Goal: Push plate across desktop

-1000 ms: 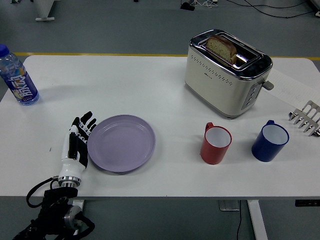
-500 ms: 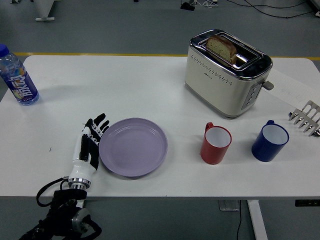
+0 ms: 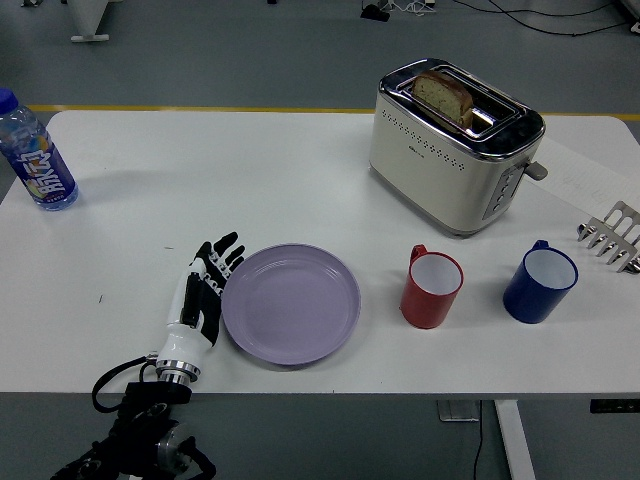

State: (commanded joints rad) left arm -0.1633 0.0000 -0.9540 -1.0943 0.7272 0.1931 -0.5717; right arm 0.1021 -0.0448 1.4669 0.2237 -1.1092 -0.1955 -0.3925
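Your white table [image 3: 250, 160] fills the head view, and the biggest thing on it is the cream toaster [image 3: 455, 150] at the far right, a slice of bread [image 3: 445, 95] standing in its slot. Next in size is your purple plate [image 3: 291, 303], lying flat and face up near the table's front edge, left of centre; it is round, so it has no long axis and points no particular way. Your left hand [image 3: 204, 295] lies flat against the plate's left rim, fingers [image 3: 224, 252] stretched out straight and slightly fanned, aimed away from you, gripping nothing. Right of the plate, apart from it, stands a red mug [image 3: 432, 288], then a blue mug [image 3: 540, 283]. A water bottle [image 3: 36, 155] stands at the far left edge.
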